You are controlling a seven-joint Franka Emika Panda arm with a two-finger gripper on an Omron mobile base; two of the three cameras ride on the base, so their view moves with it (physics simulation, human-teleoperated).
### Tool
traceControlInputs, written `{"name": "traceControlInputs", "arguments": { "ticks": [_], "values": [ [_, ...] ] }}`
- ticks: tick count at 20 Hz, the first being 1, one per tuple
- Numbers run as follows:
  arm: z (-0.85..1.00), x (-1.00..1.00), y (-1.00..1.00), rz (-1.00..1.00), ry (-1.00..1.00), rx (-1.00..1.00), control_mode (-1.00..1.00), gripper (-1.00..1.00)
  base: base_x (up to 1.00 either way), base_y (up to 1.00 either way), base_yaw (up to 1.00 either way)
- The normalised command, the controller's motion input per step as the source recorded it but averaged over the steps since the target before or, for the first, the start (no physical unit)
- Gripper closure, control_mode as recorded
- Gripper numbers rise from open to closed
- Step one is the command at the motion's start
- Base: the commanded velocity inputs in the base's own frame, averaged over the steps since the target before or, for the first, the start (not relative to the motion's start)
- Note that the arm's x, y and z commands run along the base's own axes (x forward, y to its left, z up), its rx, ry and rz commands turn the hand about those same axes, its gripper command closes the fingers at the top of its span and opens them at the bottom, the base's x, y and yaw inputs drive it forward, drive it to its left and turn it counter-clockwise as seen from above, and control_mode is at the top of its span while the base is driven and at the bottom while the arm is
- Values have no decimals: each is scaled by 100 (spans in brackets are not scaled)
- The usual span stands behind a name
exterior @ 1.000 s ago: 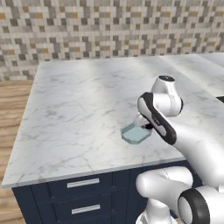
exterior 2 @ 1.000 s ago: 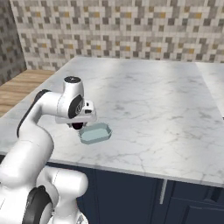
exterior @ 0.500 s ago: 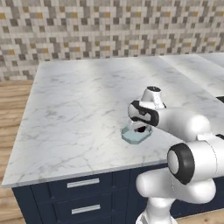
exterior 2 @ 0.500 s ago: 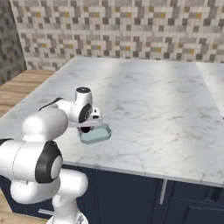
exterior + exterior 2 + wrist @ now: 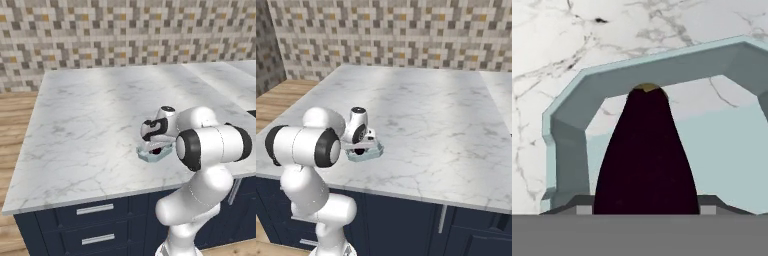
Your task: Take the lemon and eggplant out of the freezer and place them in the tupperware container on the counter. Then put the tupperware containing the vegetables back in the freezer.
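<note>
A dark purple eggplant (image 5: 646,155) sits directly in front of the hand's camera, its narrow end pointing away, a speck of tan stem at the tip. The gripper (image 5: 156,148) holds it between the two fingers, jaws partly closed on its sides, inside the pale blue-green tupperware container (image 5: 567,130). The container's far rim curves just beyond the eggplant's tip and its left wall stands beside it. Whether the eggplant touches the container floor cannot be told.

From the base cameras, the container (image 5: 372,152) rests on the white marble counter (image 5: 95,125), near its front edge, straight under the hand, with navy drawers (image 5: 92,210) below.

Progress, as a judgement: the eggplant looks about to be set down and not yet released. No lemon can be made out in the visible part of the container; the eggplant hides much of it. Left to do would be letting go, then returning the filled container to the freezer.

No brands, labels or writing can be read anywhere.
</note>
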Motion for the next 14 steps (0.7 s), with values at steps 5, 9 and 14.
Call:
{"name": "traceControlInputs", "arguments": {
  "ticks": [5, 9, 14],
  "values": [
    [-45, 21, 0, 0, 1, 0, -100, -100, 0, 0, 0],
    [-9, -15, 0, 0, 0, 0, -100, -100, 0, 0, 0],
    [28, -39, 0, 0, -3, 0, -100, -100, 0, 0, 0]
  ]
}}
